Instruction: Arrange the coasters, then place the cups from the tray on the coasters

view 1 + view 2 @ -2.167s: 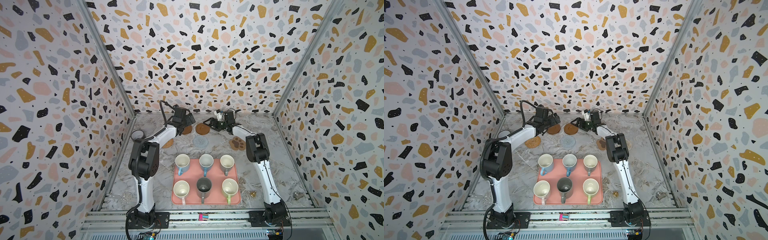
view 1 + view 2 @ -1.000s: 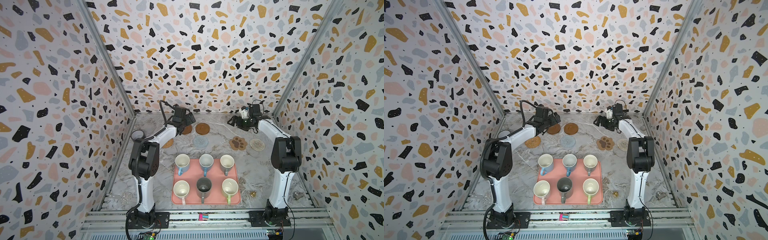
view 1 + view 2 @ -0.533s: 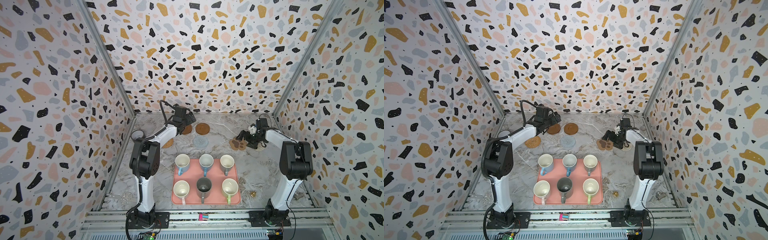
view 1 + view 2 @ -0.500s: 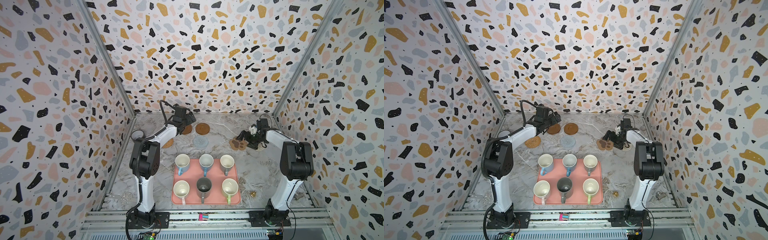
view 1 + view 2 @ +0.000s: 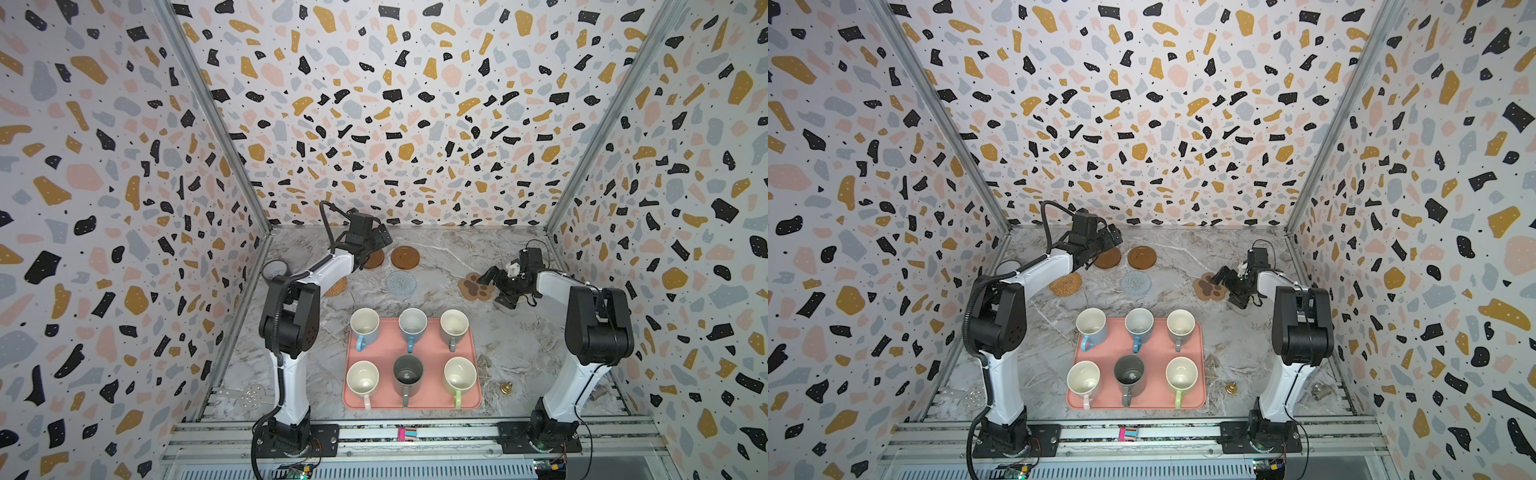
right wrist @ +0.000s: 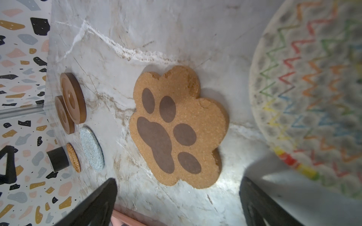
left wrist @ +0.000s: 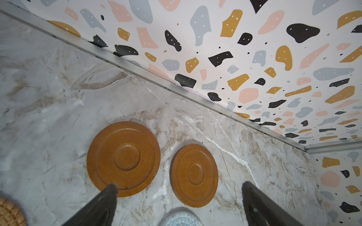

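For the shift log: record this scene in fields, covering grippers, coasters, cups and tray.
left gripper: open, empty, over the wooden discs
right gripper: open, empty, beside the paw coaster
coasters: six, all but the cream round flat on the table, none bearing a cup: wooden discs, rattan round, pale blue round, paw coaster, cream round
cups: six, upright, all on the tray
tray: pink, flat on the table, apart from every coaster

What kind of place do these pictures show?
Probably a robot test booth: patterned panel walls enclose a marble-look table, two arms stand on an aluminium rail, and a tray holds six cups.
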